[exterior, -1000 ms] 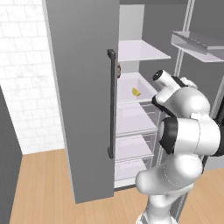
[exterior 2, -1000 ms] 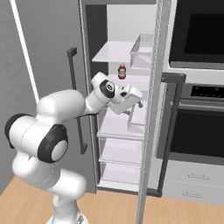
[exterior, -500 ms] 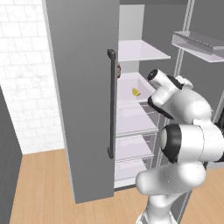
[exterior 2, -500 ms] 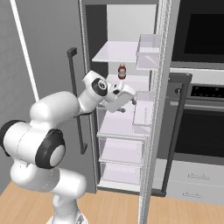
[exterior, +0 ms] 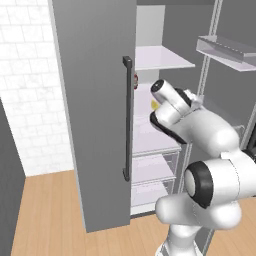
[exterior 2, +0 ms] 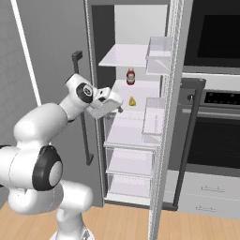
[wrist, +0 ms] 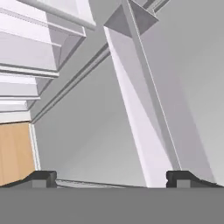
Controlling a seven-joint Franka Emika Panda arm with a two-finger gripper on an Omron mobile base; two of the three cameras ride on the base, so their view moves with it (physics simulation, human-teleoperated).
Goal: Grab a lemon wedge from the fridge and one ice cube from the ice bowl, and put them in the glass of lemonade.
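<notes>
To my left, a white brick wall (exterior: 30, 90) fills the upper left of the left base view. Wood floor (exterior: 50, 215) runs along the bottom. A black oven (exterior 2: 213, 93) and pale drawers (exterior 2: 206, 194) stand at right.

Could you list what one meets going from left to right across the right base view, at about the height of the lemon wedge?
Fridge door handle → gripper, jaws open → lemon wedge → door bin → oven.
</notes>
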